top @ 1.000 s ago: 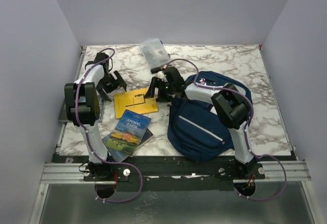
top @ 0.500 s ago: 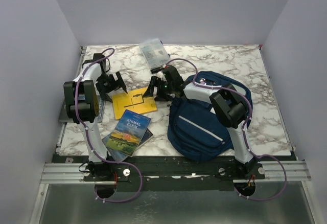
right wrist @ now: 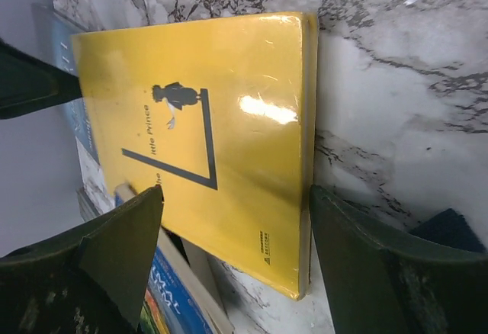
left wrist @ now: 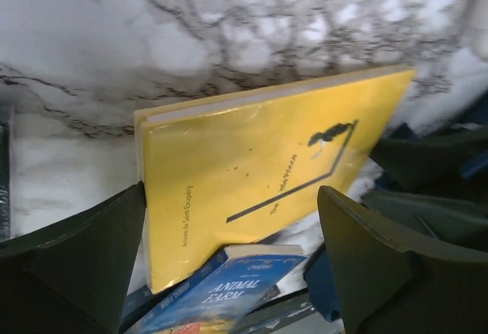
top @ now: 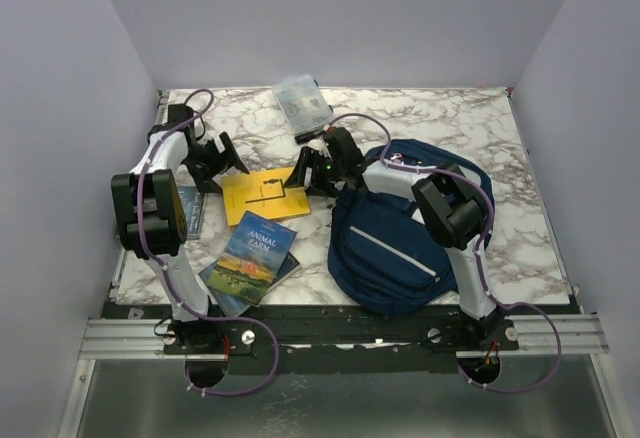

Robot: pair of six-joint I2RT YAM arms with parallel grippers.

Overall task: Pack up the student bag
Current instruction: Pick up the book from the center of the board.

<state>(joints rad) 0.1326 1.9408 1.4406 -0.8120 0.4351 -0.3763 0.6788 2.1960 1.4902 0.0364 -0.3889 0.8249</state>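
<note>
The navy student bag (top: 400, 233) lies at the right front of the marble table. A yellow book (top: 263, 196) lies flat at mid table; it also shows in the left wrist view (left wrist: 259, 166) and the right wrist view (right wrist: 206, 136). My right gripper (top: 310, 173) is open at the book's right edge, its jaws straddling the back half of that edge. My left gripper (top: 222, 155) is open and empty at the book's far left corner (left wrist: 229, 250). A blue "Animal Farm" book (top: 252, 256) lies in front of the yellow one, on another dark book.
A small clear plastic pouch (top: 301, 106) lies at the back of the table. A dark book (top: 190, 210) lies near the left edge. The table (top: 480, 128) is walled in on three sides.
My left gripper has risen a little by the yellow book's far left corner. My right gripper has stayed at the book's right edge.
</note>
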